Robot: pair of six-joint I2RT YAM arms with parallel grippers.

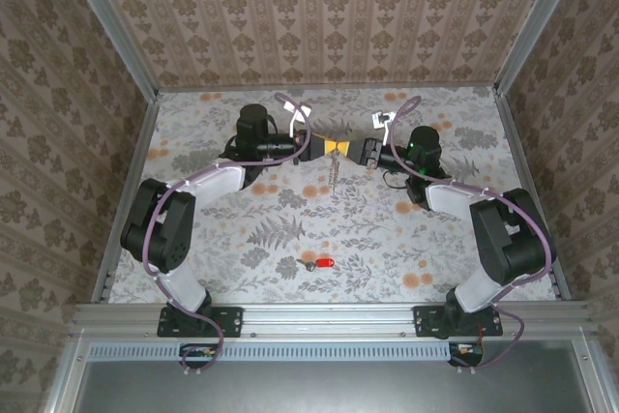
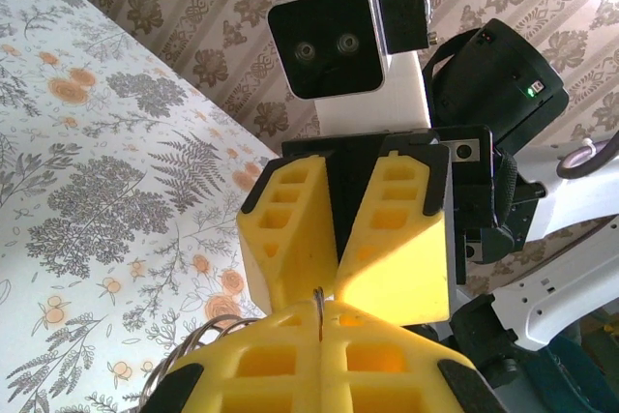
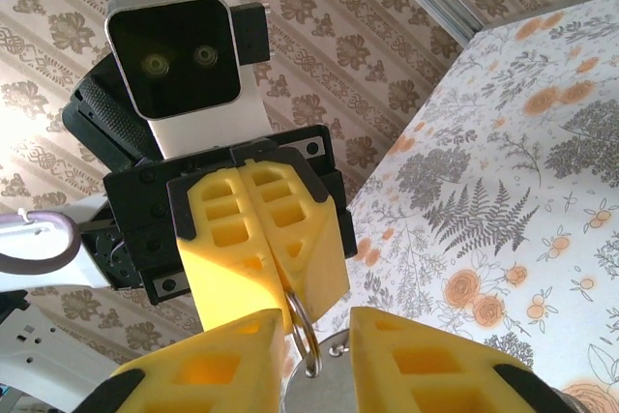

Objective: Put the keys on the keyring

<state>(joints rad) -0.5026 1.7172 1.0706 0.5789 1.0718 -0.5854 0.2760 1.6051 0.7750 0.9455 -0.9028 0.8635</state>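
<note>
I hold the keyring (image 1: 335,171) above the counter (image 1: 232,239), with the left pincer (image 2: 319,316) clamped shut on it. The right pincer (image 3: 317,336) is narrowly parted around it, and I cannot tell whether it grips. The red key (image 1: 322,265) lies on the counter, not yet threaded, and next the right pincer should close on the keyring and the left one let go.

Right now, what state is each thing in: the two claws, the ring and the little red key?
left gripper: shut on the keyring.
right gripper: jaws apart around the keyring, grip unclear.
keyring: held in the air between the two grippers.
red key: lying loose on the table, not on the keyring.
</note>
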